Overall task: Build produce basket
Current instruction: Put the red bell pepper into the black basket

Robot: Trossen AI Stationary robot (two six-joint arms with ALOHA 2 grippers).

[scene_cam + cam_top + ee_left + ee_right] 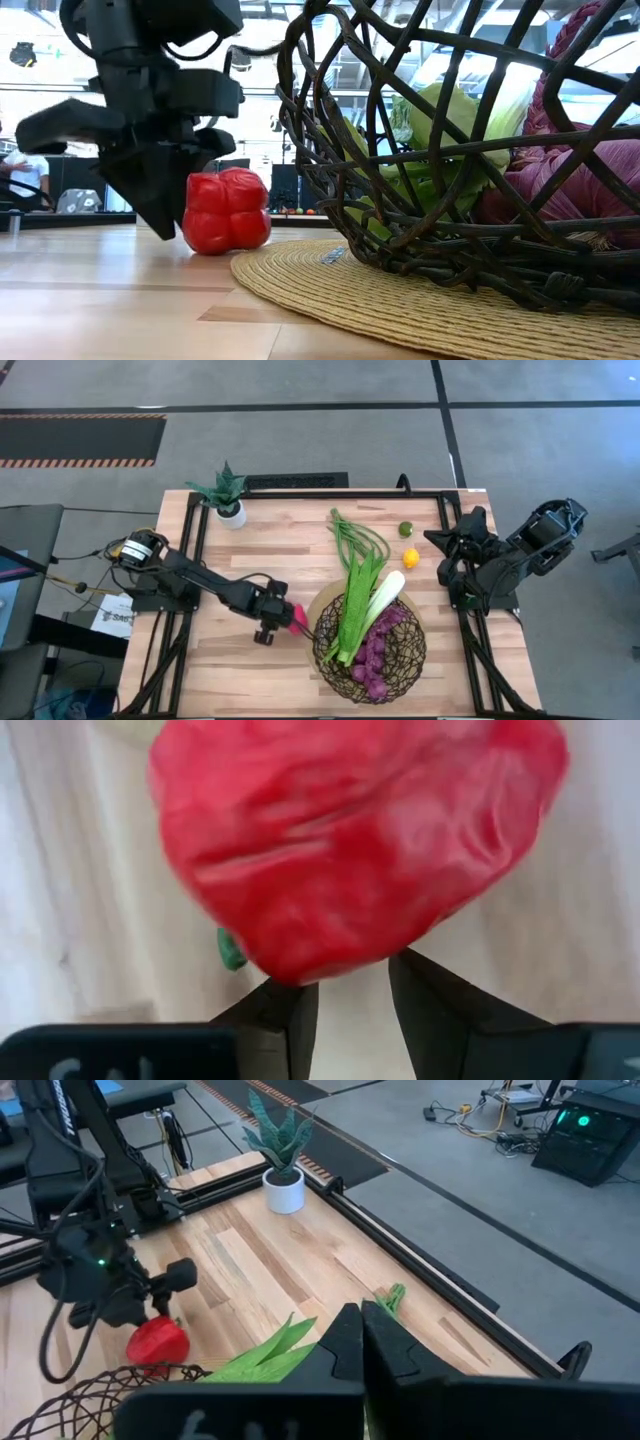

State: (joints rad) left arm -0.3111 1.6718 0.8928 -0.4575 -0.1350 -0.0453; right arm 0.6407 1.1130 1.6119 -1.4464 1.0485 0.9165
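A red pepper (299, 619) (226, 211) lies on the wooden table, just left of the dark woven-wire basket (418, 660) (330, 190). The basket stands on a round straw mat (340, 290) and holds a braid of red onions, a leek (385, 600) and a green leafy stalk (352, 615). My left gripper (348, 984) (287, 614) points steeply down at the pepper's left side, its fingers a narrow gap apart at the pepper's edge. At the table's right edge, my right gripper (362, 1342) is raised, shut and holding nothing. My left gripper comes at the pepper from above and from the table's left, slanting down. Its two fingertips (285, 995) stand at the pepper's rim (330, 965), near the green stem (231, 950). I cannot tell whether they touch it. The pepper rests on the table.
Looped green beans (352, 538), a yellow lemon (411, 557) and a green lime (405, 529) lie on the table behind the basket. A potted plant (229, 497) stands at the far left. Bare wood lies to the left and near side of the pepper.
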